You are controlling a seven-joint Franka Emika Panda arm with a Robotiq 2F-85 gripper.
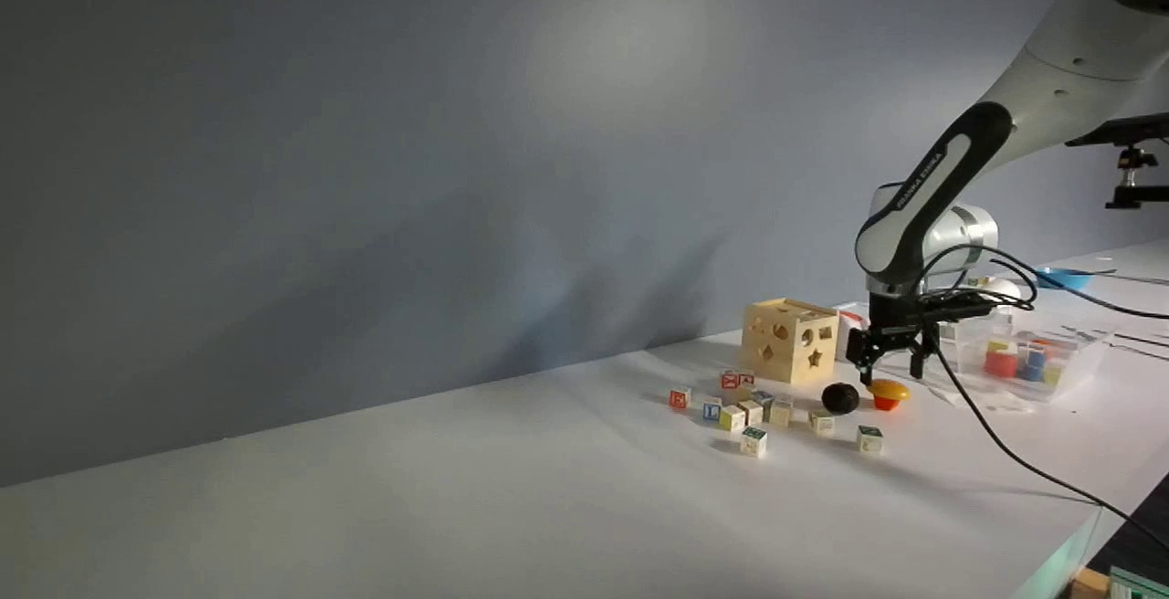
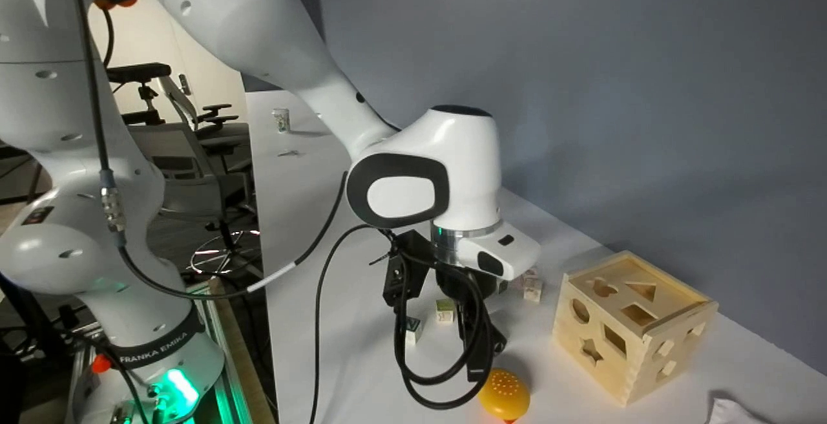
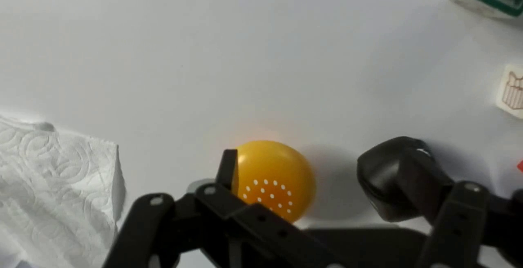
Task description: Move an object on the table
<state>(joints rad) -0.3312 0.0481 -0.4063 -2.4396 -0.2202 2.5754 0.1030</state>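
Observation:
The white-grey table point(image 1: 438, 508) carries several small things. A yellow-orange rounded object with white dots point(image 3: 278, 174) stands on it; it shows in both exterior views point(image 1: 888, 390) point(image 2: 505, 393), with a red-orange lower part. A black rounded object point(image 3: 378, 174) lies beside it, also in an exterior view point(image 1: 840, 398). My gripper point(image 3: 322, 170) is open above the table, also in an exterior view point(image 1: 891, 374). In the wrist view the yellow object lies between the fingers, close by the left fingertip; the right fingertip overlaps the black object. Whether either finger touches is unclear.
A wooden shape-sorter cube point(image 1: 790, 343) point(image 2: 633, 327) stands near the wall. Several letter blocks point(image 1: 753, 441) point(image 2: 444, 311) lie near the objects. A white paper towel point(image 3: 57, 194) lies left in the wrist view. A clear bin of toys point(image 1: 1068, 371) stands behind the gripper. A cable hangs beside the arm.

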